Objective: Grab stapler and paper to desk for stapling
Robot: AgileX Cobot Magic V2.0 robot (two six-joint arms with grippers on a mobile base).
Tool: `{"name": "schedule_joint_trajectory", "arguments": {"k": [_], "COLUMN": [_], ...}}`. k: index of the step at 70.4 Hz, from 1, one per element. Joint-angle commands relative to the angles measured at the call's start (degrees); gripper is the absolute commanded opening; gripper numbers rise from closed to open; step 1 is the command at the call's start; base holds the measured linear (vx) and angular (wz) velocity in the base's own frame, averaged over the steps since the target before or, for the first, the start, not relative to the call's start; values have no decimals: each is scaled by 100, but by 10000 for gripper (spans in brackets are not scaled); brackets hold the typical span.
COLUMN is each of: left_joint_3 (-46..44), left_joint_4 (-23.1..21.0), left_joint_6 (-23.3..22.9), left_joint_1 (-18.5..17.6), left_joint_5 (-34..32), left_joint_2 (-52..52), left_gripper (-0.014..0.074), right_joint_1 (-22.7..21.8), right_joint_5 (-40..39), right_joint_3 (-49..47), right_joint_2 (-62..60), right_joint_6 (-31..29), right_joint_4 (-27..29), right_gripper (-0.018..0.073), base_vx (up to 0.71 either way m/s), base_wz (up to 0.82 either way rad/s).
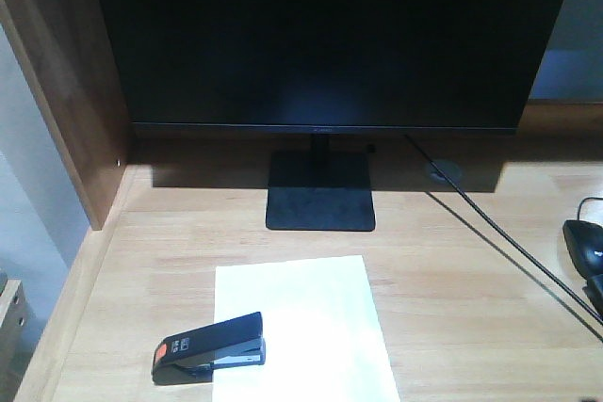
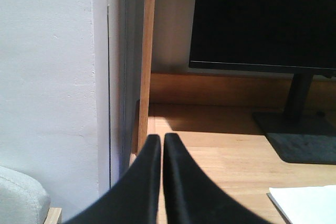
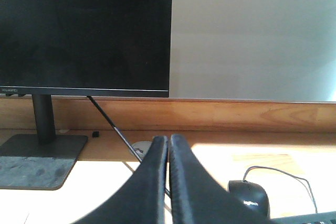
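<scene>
Black plastic forms the stapler, which lies on the light wood-grain surface near its front left corner, orange patch toward the left and small white label marks on top. Its right end rests on the left edge of the paper, a plain white sheet lying flat in front of the monitor. The monitor's square stand sits just behind the sheet's far edge, apart from it. A dark brown side panel rises along the left of the surface. A thin black cable runs diagonally from under the screen toward the front right, where a black mouse sits at the edge of the front view.

From the left wrist view, the left end effector has its two dark fingers pressed nearly together with only a slit between, holding nothing, near the side panel; a corner of the paper shows at the lower right. From the right wrist view, the right end effector is likewise narrow and empty, with the mouse just to its right.
</scene>
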Motion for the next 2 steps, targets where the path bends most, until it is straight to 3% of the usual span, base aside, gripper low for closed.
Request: {"name": "schedule_joint_trajectory", "arguments": {"k": [1, 2], "left_joint_3": [59, 59], "left_joint_4": [-50, -50], "left_joint_6": [-13, -13], "left_joint_1": [5, 5], "left_joint_5": [-430, -430], "left_joint_2": [-83, -83], "left_gripper": [-6, -6], "right_joint_1": [-35, -35], "right_joint_5": [-398, -398], "right_joint_3": [19, 19], "right_joint_2": [-54, -54], "right_joint_6": [-16, -16], "right_joint_4": [-45, -45], "right_gripper": [-10, -10], "base_vx": [0, 0], "base_wz": [0, 0]}}
